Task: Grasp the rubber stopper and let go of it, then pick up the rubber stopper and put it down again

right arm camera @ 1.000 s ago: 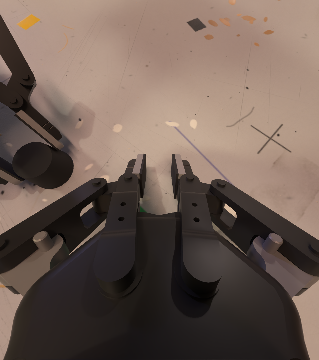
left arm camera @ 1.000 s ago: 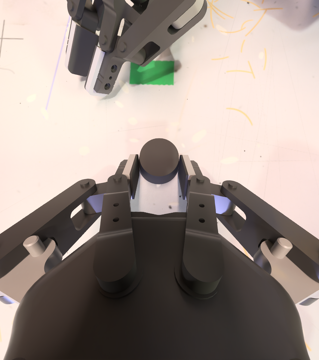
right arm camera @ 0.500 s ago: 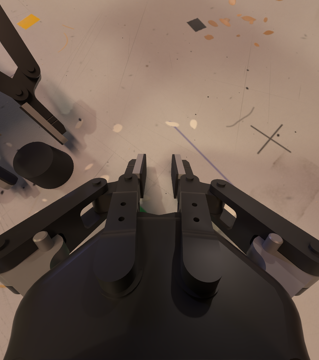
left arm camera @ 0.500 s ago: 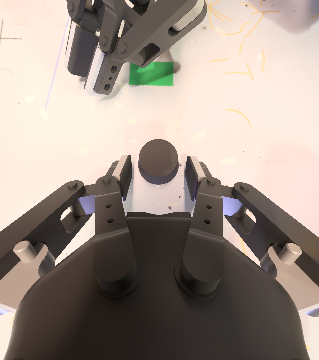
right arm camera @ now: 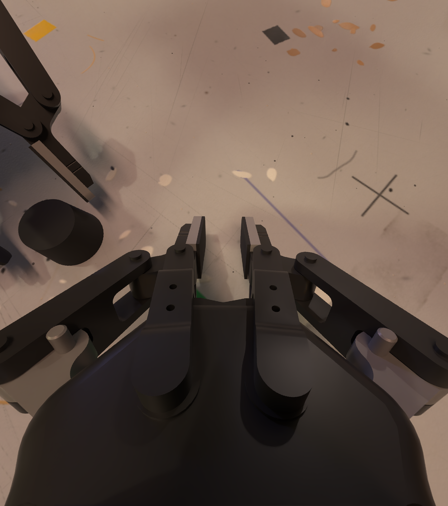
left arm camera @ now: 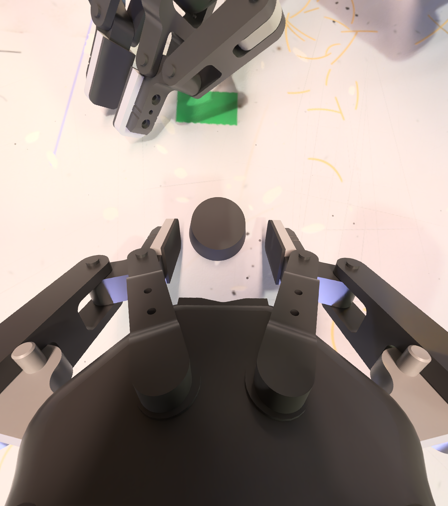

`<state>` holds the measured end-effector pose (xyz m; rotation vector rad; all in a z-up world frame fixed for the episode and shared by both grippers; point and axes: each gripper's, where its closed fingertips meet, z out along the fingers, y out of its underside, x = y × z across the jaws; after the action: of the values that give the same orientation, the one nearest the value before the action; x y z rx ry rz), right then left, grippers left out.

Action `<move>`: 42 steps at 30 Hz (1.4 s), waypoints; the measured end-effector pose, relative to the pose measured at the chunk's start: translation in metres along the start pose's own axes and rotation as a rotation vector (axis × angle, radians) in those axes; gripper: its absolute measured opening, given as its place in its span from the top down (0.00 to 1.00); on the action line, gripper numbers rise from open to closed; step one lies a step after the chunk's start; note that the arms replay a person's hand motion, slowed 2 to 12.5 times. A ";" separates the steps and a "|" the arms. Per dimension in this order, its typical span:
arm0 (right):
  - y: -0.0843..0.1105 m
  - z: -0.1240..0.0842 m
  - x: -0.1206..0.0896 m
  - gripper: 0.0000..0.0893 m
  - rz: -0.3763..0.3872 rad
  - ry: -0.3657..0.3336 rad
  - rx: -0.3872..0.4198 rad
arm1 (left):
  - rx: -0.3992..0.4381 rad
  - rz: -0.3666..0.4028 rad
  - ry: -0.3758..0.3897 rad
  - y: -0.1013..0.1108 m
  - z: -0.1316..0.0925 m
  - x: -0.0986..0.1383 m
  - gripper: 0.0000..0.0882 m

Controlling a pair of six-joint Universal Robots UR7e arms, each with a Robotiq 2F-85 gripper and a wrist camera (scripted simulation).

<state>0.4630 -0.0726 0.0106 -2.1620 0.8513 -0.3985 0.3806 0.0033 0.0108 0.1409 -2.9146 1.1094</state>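
Note:
The rubber stopper is a short dark cylinder standing on the pale table. My left gripper is open, with a pad on each side of the stopper and a clear gap to both. In the right wrist view the stopper sits at the left between the left gripper's fingers. My right gripper is empty over the table, its jaws a narrow gap apart. It also shows at the top of the left wrist view, beyond the stopper.
A flat green patch lies on the table beside the right gripper. Flat marks lie on the table: a pencilled cross, a yellow patch, a dark patch, and thin orange curls.
My left gripper has opened and let go of the stopper, which stays standing on the table. The pads have moved further apart since half a second ago. The right gripper has not moved.

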 end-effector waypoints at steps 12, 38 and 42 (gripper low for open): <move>0.000 0.000 0.000 0.74 0.001 -0.001 0.000 | 0.030 -0.039 0.026 -0.003 0.001 0.000 0.30; 0.000 0.000 0.000 0.74 0.001 -0.001 0.000 | 0.079 -0.111 0.068 -0.013 0.000 0.000 0.13; 0.000 0.000 0.000 0.74 0.001 -0.001 0.000 | 0.083 -0.108 0.065 -0.014 0.000 0.000 0.10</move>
<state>0.4631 -0.0726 0.0106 -2.1618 0.8518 -0.3971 0.3817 -0.0073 0.0200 0.2555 -2.7689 1.1943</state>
